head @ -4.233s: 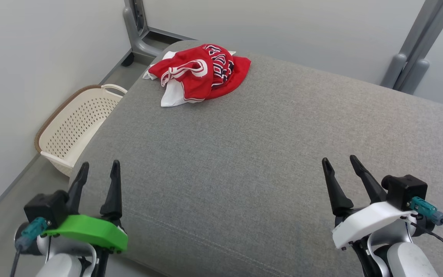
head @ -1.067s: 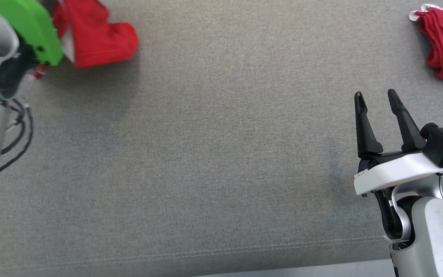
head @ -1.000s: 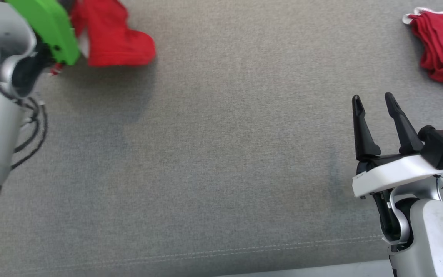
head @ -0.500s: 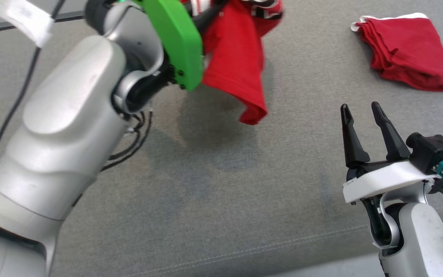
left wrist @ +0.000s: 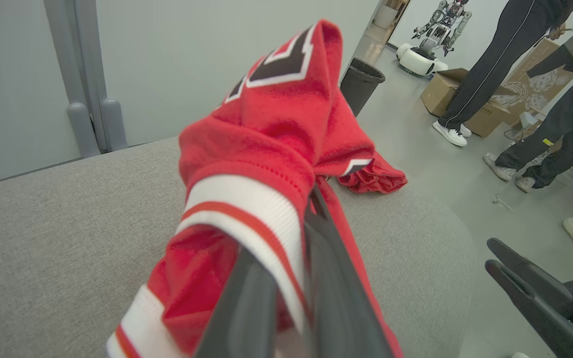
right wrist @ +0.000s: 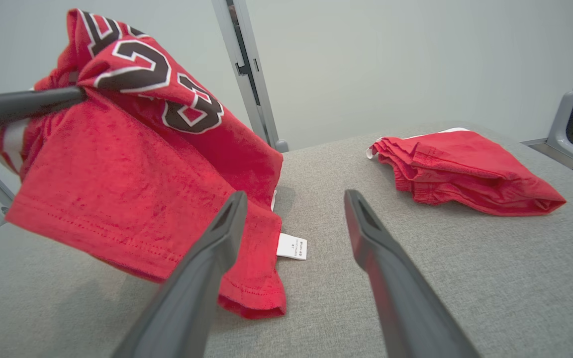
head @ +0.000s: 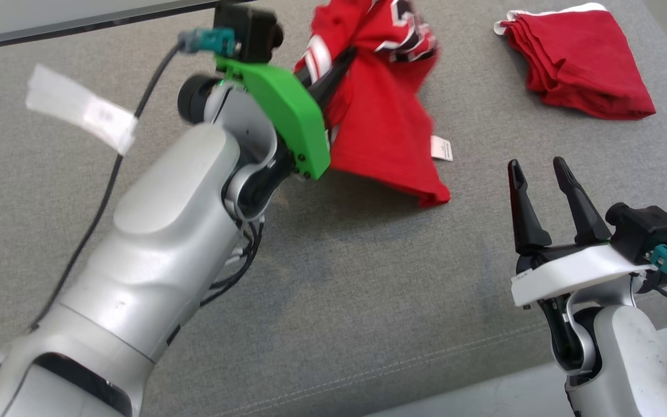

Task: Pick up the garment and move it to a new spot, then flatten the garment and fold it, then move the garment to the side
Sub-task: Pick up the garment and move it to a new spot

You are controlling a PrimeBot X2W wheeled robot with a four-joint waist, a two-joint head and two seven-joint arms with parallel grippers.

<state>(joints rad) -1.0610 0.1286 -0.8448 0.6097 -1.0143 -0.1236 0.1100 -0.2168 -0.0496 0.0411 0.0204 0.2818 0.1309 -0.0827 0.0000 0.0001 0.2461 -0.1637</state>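
- Moved: the garment [head: 380, 127] lay crumpled at the far end of the grey cushion [head: 368, 278] about four seconds ago. It now hangs from the left gripper [head: 342, 61]. In the last half second it has come closer to the right gripper [head: 539, 165] and the folded cloth [head: 576, 63]. The head camera has shifted too.
- Left forearm [head: 165, 231] reaches up across the left half of the head view, with a white label [head: 81, 113] on its cable.
- Left gripper: fingers together, clamped on a bunch of the garment at the red-white striped trim. The left wrist view shows the trim draped over both fingers.
- Garment: held up over the middle of the cushion, with the black white-outlined number at the top and plain red fabric hanging below. In the right wrist view the lower hem touches the cushion.
- Tag [head: 442, 148]: small and white, at the garment's right edge, just above the cushion.
- Right gripper: fingers wide apart, nothing between them, at the lower right near the cushion's front edge. It is clear of the garment.
- Folded cloth: darker red, no lettering. It lies flat on the cushion at the far right, well apart from the garment.
- Left wrist view, right side: a dark bin [left wrist: 361, 82] and people's legs [left wrist: 485, 74] on the floor beyond the cushion.
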